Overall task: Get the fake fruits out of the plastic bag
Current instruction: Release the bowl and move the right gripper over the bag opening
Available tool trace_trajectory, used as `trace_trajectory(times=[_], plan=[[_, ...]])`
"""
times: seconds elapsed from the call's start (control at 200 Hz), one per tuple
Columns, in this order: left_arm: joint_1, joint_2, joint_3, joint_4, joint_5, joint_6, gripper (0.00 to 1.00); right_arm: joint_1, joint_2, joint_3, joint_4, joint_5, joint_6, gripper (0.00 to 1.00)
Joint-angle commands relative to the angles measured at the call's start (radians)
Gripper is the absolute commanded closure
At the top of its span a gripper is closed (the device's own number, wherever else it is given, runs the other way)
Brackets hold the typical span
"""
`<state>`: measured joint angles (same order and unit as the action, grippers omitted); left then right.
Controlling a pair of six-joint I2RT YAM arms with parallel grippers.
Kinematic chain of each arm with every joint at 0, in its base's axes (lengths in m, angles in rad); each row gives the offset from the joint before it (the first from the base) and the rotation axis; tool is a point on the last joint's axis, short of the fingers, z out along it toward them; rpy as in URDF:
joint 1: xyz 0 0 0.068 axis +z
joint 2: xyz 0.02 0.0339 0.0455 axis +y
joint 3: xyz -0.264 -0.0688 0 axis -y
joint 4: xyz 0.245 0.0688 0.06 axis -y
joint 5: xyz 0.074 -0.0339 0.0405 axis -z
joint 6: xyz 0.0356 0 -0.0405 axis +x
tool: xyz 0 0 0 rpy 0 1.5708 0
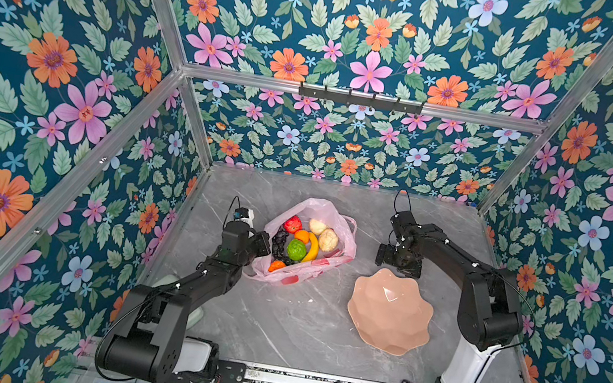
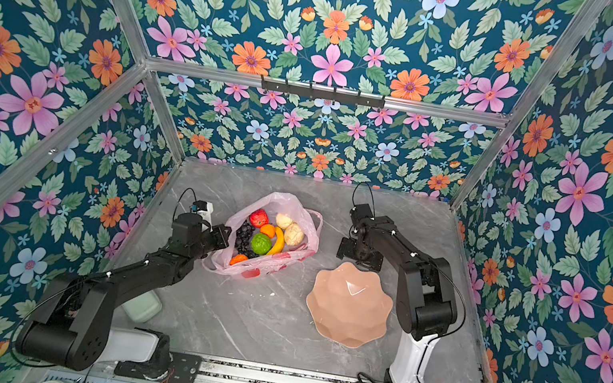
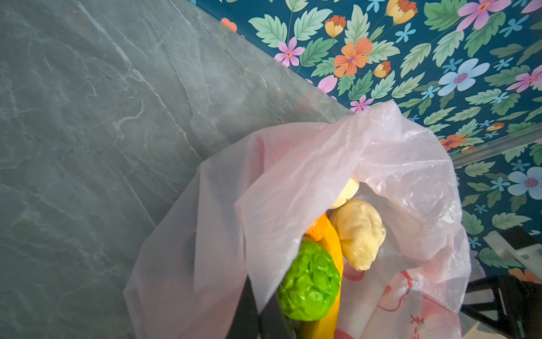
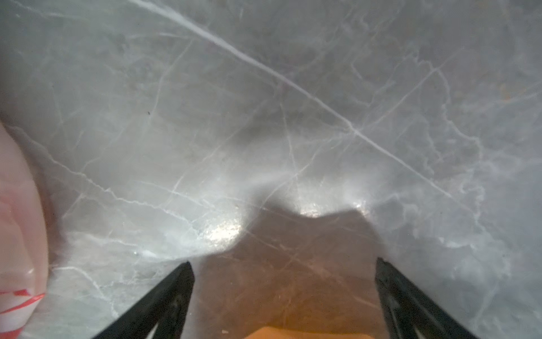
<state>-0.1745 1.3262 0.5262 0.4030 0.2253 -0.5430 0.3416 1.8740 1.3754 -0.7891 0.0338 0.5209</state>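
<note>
Left wrist view: my left gripper (image 3: 259, 317) is pressed together on the pink film at the rim of the plastic bag (image 3: 293, 182); the fake fruits (image 1: 300, 242) lie inside it, green fruit (image 3: 308, 284), banana (image 3: 333, 249) and a cream lump (image 3: 359, 232) showing close by; in both top views the bag sits on the table (image 1: 295, 325), left of the plate (image 1: 390, 312); my right gripper (image 4: 284, 264) hangs spread wide over the table, beside the plate's far rim.
</note>
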Motion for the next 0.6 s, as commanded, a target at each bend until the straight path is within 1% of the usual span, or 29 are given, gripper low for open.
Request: trace_trajectory(times=[0.0, 0.08, 0.275, 0.595], plan=[[0.001, 0.001, 0.006, 0.005, -0.003, 0.003, 1.0, 0.018, -0.025, -0.024, -0.038, 0.021, 0.007, 0.03], [0.001, -0.001, 0.003, 0.005, -0.003, 0.003, 1.0, 0.037, -0.046, -0.045, -0.055, 0.035, 0.005, 0.03], [0.0, -0.004, 0.001, 0.005, 0.001, -0.001, 1.0, 0.076, -0.095, -0.093, -0.07, 0.028, 0.018, 0.03], [0.0, -0.022, -0.005, -0.006, 0.002, -0.002, 1.0, 0.105, -0.149, -0.184, -0.062, 0.015, 0.049, 0.03]])
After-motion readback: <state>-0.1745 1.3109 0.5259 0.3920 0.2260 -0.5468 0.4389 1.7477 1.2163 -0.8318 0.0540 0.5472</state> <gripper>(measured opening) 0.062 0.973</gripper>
